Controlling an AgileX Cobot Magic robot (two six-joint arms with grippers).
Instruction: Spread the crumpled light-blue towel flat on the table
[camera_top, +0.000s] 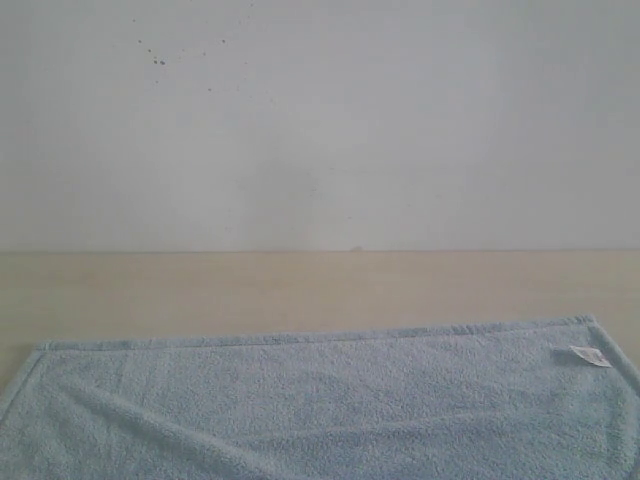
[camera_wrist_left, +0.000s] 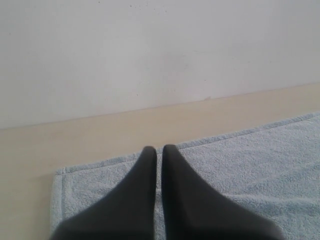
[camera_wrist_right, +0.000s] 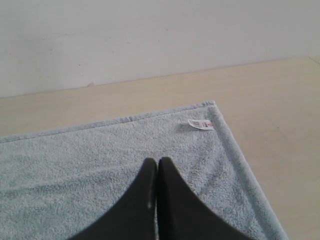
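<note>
The light-blue towel (camera_top: 320, 400) lies spread across the near part of the beige table (camera_top: 300, 285), its hemmed far edge nearly straight, with shallow folds in the pile. Its white care tag (camera_top: 590, 356) sits near the far right corner. Neither gripper shows in the exterior view. In the left wrist view my left gripper (camera_wrist_left: 158, 150) hovers over the towel (camera_wrist_left: 260, 165) near its left far corner, jaws shut with nothing between them. In the right wrist view my right gripper (camera_wrist_right: 157, 162) is shut and empty above the towel (camera_wrist_right: 90, 160), short of the tag (camera_wrist_right: 201, 124).
A plain white wall (camera_top: 320, 130) with a few dark specks rises behind the table. Bare table (camera_wrist_right: 270, 115) shows beyond the towel's far and right edges, and to the left of the towel's corner (camera_wrist_left: 30, 170).
</note>
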